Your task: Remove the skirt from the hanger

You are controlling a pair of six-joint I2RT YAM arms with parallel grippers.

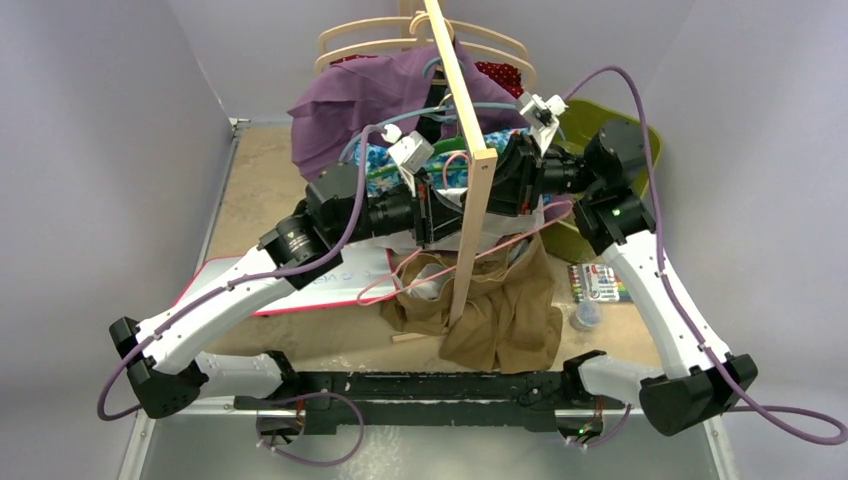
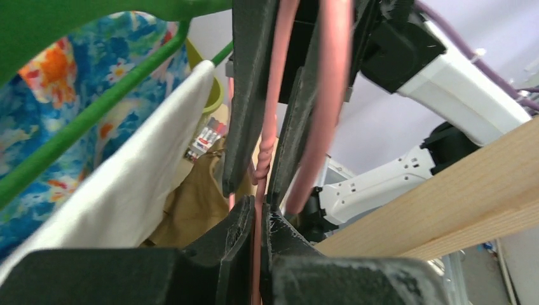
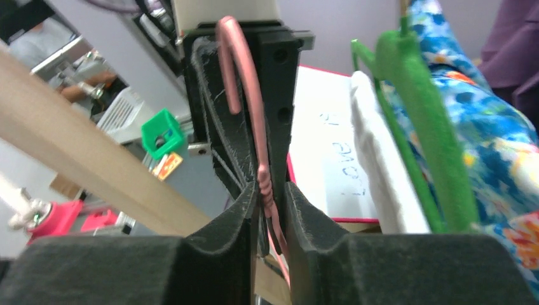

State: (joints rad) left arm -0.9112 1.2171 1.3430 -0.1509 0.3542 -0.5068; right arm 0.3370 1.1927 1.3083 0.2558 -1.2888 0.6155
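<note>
The tan skirt point(image 1: 500, 310) lies crumpled on the table, off the pink wire hanger point(image 1: 505, 243), and also shows low in the left wrist view point(image 2: 191, 203). Both grippers meet at the hanger's twisted neck beside the wooden post. My left gripper point(image 1: 437, 215) point(image 2: 257, 206) is shut on the pink wire point(image 2: 264, 159) just below the twist. My right gripper point(image 1: 500, 188) point(image 3: 267, 190) faces it from the other side. Its jaws stand slightly apart around the same wire point(image 3: 245, 76), with a thin gap on either side.
A slanted wooden rack post point(image 1: 465, 150) crosses between the arms. Behind hang a purple garment point(image 1: 360, 100), a floral one on a green hanger point(image 3: 419, 114) and a white cloth point(image 2: 127, 190). A green bin point(image 1: 600, 120), a red-edged whiteboard point(image 1: 330, 280) and a marker box point(image 1: 598, 285) lie around.
</note>
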